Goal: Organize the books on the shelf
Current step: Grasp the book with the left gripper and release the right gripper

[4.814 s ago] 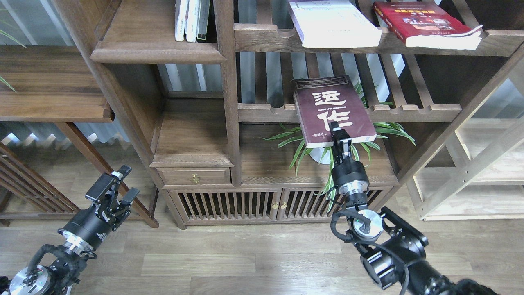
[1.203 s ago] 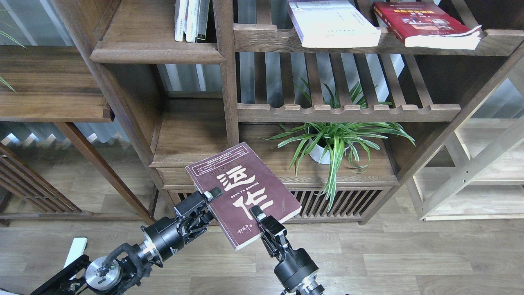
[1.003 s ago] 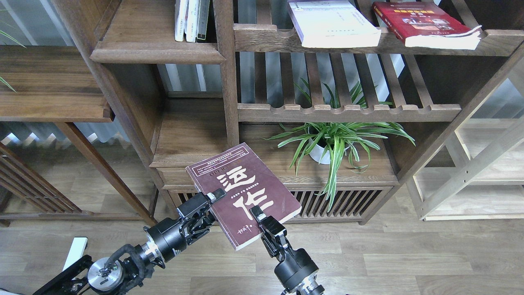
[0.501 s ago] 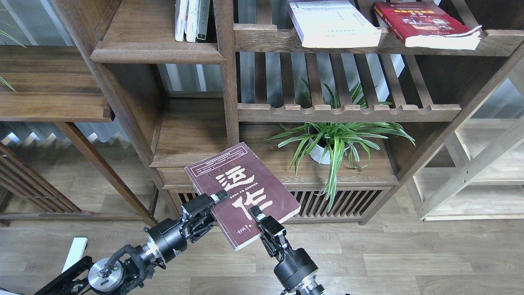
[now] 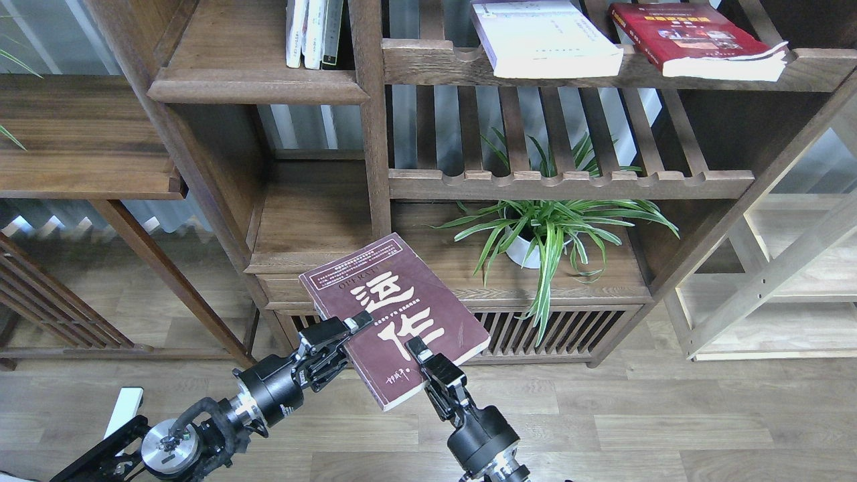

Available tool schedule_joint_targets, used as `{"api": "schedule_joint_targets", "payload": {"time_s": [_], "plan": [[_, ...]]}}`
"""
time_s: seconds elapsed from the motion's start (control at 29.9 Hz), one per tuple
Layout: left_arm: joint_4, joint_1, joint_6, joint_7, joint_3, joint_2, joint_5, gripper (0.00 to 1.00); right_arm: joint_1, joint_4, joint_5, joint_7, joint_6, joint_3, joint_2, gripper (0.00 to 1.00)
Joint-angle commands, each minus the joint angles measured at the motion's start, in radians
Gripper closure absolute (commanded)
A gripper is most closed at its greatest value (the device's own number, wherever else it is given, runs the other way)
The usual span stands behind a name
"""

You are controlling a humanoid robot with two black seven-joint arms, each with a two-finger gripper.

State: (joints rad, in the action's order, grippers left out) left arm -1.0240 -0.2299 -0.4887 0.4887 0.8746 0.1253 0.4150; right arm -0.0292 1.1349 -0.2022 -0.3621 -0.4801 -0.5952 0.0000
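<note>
1. Claws come first, nearest the viewer. The right claw (image 5: pixel 416 349) is closed on the near edge of the maroon book (image 5: pixel 395 318), one finger seen on top of the cover. The left claw (image 5: pixel 348 331) is set against the book's left edge, one finger lying over the cover; whether it is clamped cannot be told.
2. The maroon book, with big white Chinese characters, is held face up in the air, tilted, in front of the low cabinet (image 5: pixel 442 331) and above the wooden floor (image 5: pixel 636 415). It rests on no shelf.
3. Further back, a potted plant (image 5: pixel 546 231) is seen on the cabinet top, under an empty slatted rail (image 5: pixel 569 184).
4. Higher and farther, the white-lavender book (image 5: pixel 546 40) and the red book (image 5: pixel 696 40) lie flat on the upper slatted shelf (image 5: pixel 428 63), side by side but apart.
5. To the upper left, the solid plank shelf (image 5: pixel 258 84) is seen with thin upright books (image 5: pixel 315 33) at its right end; most of its surface is bare.
6. Progress is judged as early: none of the three paperbacks is on the plank shelf. One is in hand, seemingly at a handover between arms; two are not yet picked up.
</note>
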Motion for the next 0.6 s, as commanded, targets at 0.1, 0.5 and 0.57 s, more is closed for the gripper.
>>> {"api": "schedule_joint_targets", "payload": {"time_s": [0.1,0.5,0.57], "plan": [[-0.005,0.01,0.0,0.0,0.0,0.0,0.01,0.74,-0.003,0.0,0.016,0.003,0.0,0.0,0.0,0.97],[-0.018,0.012,0.0,0.0,-0.003,0.0,0.028,0.95,-0.003,-0.001,0.026,0.005,-0.002,0.0,0.0,0.97],[-0.018,0.011,0.0,0.0,-0.005,0.0,0.039,0.97,-0.003,-0.004,0.027,0.005,-0.003,0.0,0.0,0.97]]}}
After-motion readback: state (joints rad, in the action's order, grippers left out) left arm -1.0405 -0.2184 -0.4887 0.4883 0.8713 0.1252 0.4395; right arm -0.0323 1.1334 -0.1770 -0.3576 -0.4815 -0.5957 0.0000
